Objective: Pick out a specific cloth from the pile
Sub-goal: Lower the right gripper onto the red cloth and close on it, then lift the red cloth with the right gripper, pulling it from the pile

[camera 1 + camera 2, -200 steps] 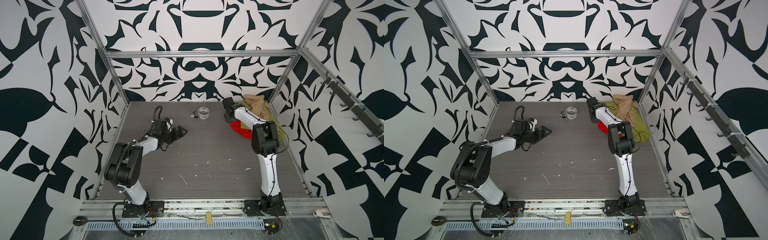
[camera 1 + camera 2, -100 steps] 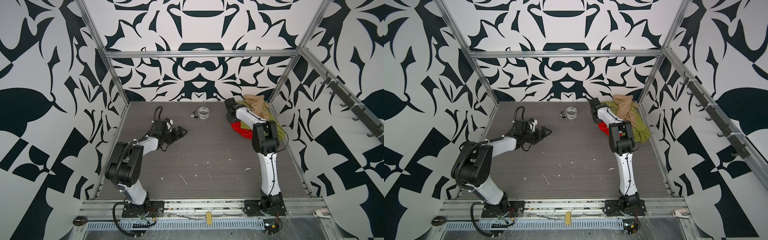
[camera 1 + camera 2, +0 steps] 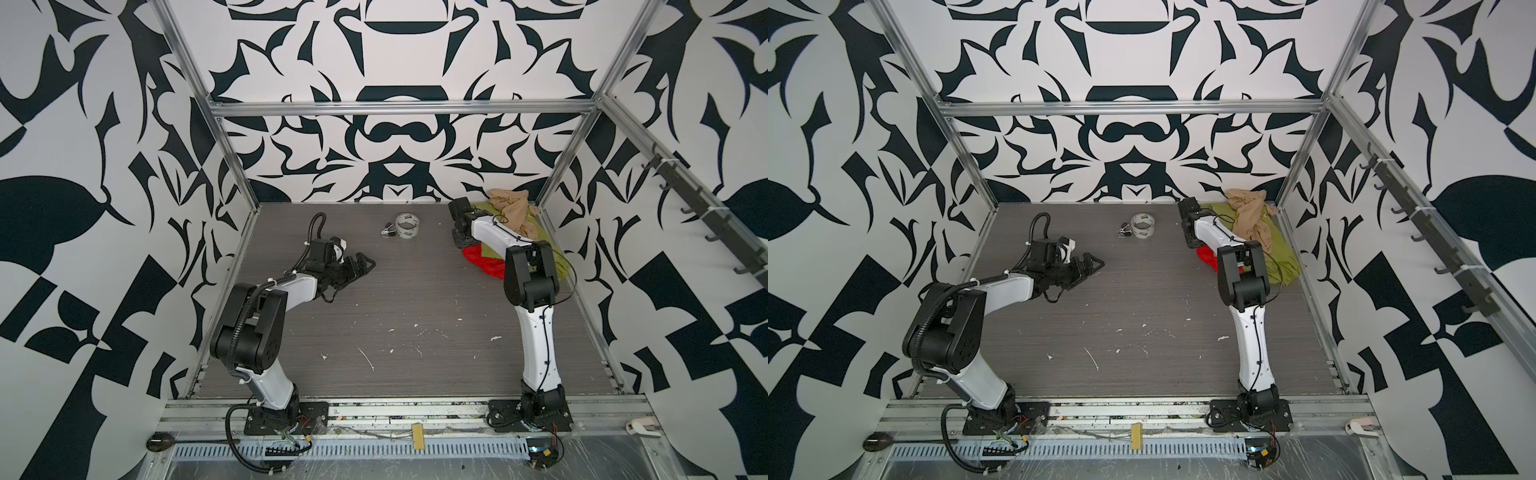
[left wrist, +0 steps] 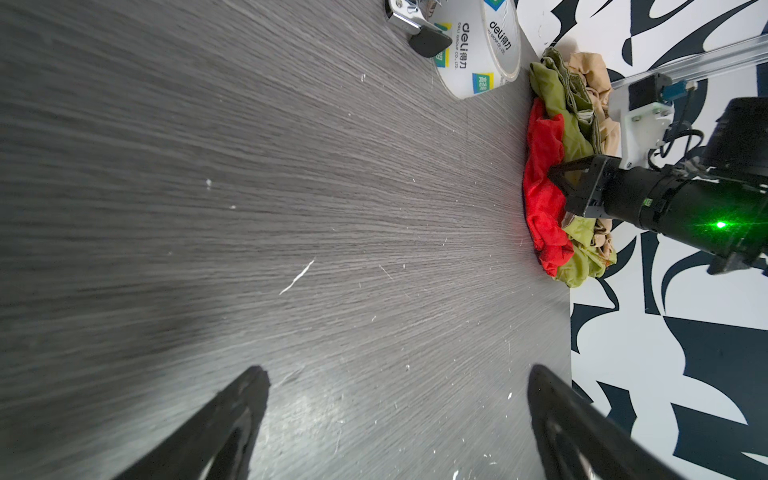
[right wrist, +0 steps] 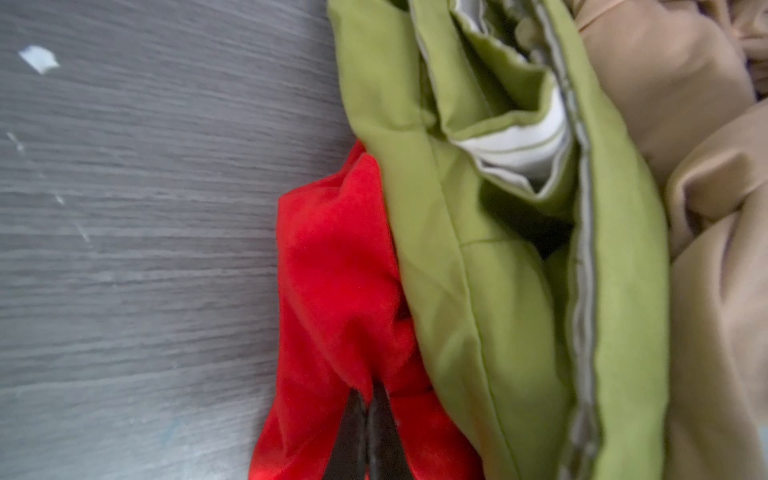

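Right gripper [image 5: 368,401]: clamped on a fold of the cloth [image 5: 332,270].
Left gripper [image 4: 397,370]: jaws apart, empty, over table [image 4: 249,208].
Cloth: at edge of pile [image 4: 557,91].

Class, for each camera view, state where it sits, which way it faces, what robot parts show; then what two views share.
Top views: high in front, looking down over the table; left arm, right arm.
Left wrist: low, facing the pile; open left gripper, right gripper beyond.
Right wrist: close over the red cloth; right gripper shut on it.
Shared: both wrist views show that grip.
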Motion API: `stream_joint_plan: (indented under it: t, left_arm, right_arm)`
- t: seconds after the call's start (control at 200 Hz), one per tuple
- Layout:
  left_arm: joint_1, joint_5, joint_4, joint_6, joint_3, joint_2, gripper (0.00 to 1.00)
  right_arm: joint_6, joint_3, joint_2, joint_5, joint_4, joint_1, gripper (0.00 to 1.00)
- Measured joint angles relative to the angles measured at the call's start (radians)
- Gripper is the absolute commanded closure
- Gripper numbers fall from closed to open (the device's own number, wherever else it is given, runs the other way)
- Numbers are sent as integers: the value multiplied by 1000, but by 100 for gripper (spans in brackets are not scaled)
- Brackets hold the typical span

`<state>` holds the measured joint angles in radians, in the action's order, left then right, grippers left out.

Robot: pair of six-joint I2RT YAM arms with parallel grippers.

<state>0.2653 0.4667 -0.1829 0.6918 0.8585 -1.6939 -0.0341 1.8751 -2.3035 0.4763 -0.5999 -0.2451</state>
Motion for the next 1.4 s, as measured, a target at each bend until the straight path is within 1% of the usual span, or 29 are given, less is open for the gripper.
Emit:
stream_joint_plan:
  t: [0.395, 0.95, 1.255, 1.4]
  left_arm:
    - [10, -3, -11, 6, 0, 0, 1]
    - [21, -2, -15, 14, 0, 0, 0]
    - [23, -2, -15, 15, 0, 0, 1]
    - [24, -2, -15, 16, 0, 0, 1]
  right_arm:
    - [0, -29, 93, 0, 0, 3, 100]
    - [-1, -81, 157, -6, 15, 16, 100]
    - [-25, -101, 206, -67, 23, 48, 100]
    - [-48, -148, 243, -161, 51, 79, 100]
